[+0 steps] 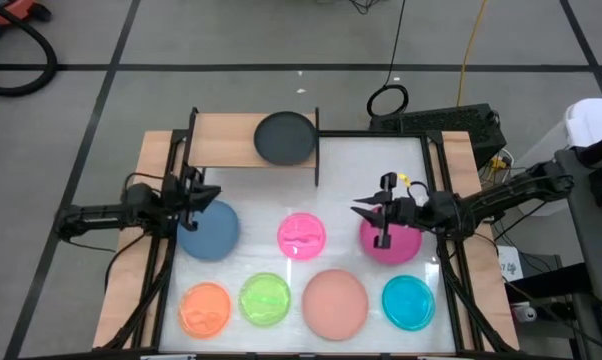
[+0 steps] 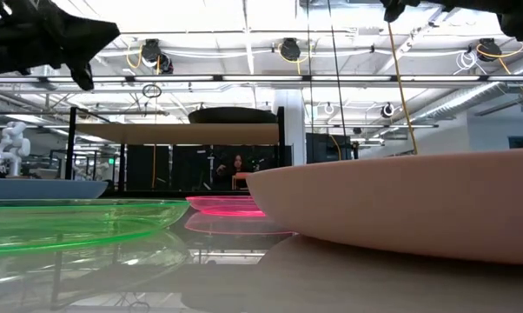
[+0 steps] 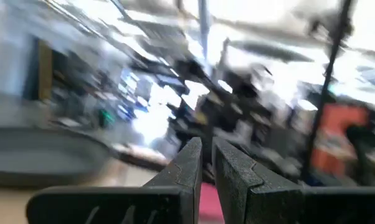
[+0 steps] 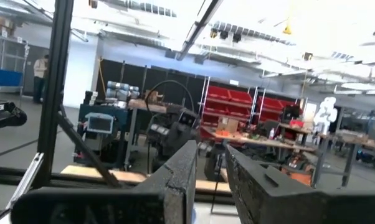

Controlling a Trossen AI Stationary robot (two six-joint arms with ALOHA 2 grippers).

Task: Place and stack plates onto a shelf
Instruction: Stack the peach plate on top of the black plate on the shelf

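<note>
White and glossy, the desk (image 1: pixel 331 165) carries seven round plastic plates: four larger opaque ones would be the count, but only three lie here, blue (image 1: pixel 209 230), magenta (image 1: pixel 393 243) and salmon (image 1: pixel 335 303), alongside four smaller translucent ones, pink (image 1: pixel 302 234), orange (image 1: pixel 206 308), green (image 1: pixel 265 299) and cyan (image 1: pixel 409 302). One large opaque grey plate (image 1: pixel 285 138) sits alone on the low wooden-topped shelf with black legs (image 1: pixel 231 140) at the desk's far edge. Two grippers hover empty, the left gripper (image 1: pixel 203 197) above the blue plate and the right gripper (image 1: pixel 366 211) above the magenta plate's edge, each with jaws nearly pressed together, a thin gap between.

Grey plate (image 1: pixel 284 138) on shelf (image 1: pixel 226 142)
</note>
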